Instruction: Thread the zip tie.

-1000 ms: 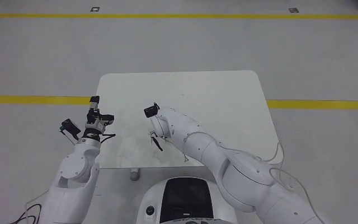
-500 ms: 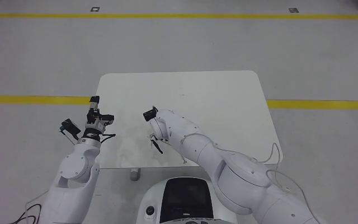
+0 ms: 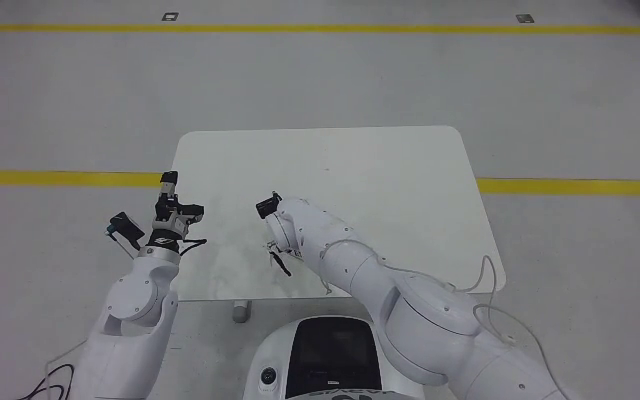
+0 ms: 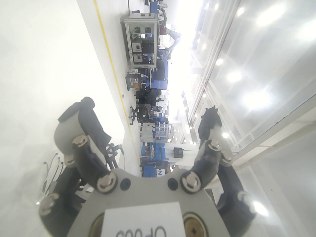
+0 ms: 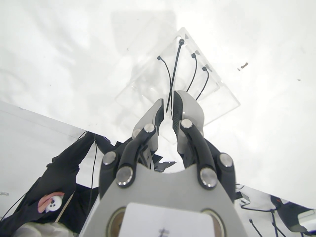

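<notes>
Your R gripper point(image 5: 168, 101) is nearly closed but not clamped: you see a thin gap each side of the zip tie point(image 5: 175, 67) tail. The tie's head sits in the clear tray point(image 5: 223, 99) on the table point(image 3: 400, 170). L gripper point(image 4: 147, 107) is wide open, empty, at the table's left edge.

Industrial lab or robotics test hall. Pale grey floor point(image 3: 320, 90) marked with yellow tape lines point(image 3: 300, 28), and one white worktop point(image 3: 400, 180) standing on it. The left wrist view shows an open-frame equipment rack point(image 4: 140, 43) stacked with electronics, black office chairs point(image 4: 139, 113), blue workstations point(image 4: 153, 149) farther back, and a high ceiling with bright lights point(image 4: 234, 76).
</notes>
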Available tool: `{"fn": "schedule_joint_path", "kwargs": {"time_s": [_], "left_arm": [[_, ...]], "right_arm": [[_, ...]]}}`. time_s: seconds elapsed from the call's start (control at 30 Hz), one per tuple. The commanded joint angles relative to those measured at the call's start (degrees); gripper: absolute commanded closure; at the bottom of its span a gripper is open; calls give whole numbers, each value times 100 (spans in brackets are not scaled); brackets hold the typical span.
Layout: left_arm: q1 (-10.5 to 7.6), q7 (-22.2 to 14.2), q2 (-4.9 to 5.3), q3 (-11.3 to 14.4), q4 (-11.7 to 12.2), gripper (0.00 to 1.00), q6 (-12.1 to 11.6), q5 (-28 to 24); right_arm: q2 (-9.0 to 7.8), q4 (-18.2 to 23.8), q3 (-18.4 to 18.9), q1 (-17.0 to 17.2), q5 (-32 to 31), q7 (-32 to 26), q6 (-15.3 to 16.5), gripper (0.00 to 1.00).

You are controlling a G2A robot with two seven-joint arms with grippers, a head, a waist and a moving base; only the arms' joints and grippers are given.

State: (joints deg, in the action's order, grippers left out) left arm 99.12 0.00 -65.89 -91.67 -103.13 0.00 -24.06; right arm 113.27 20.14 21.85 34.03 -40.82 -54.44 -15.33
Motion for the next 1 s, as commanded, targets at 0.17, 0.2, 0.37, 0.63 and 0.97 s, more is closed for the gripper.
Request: {"fn": "schedule_joint_path", "kwargs": {"time_s": [0.17, 0.2, 0.37, 0.63, 0.97], "left_arm": [[0, 0, 0, 0, 0, 0, 0, 0], [0, 0, 0, 0, 0, 0, 0, 0], [0, 0, 0, 0, 0, 0, 0, 0], [0, 0, 0, 0, 0, 0, 0, 0], [0, 0, 0, 0, 0, 0, 0, 0]], "right_arm": [[-12, 19, -52, 130, -80, 223, -50, 85], [-14, 20, -67, 147, -103, 251, -70, 84], [-21, 53, -99, 200, -156, 468, -176, 82], [-23, 120, -206, 255, -265, 524, -248, 82], [-22, 118, -295, 270, -226, 511, -261, 82]]}}
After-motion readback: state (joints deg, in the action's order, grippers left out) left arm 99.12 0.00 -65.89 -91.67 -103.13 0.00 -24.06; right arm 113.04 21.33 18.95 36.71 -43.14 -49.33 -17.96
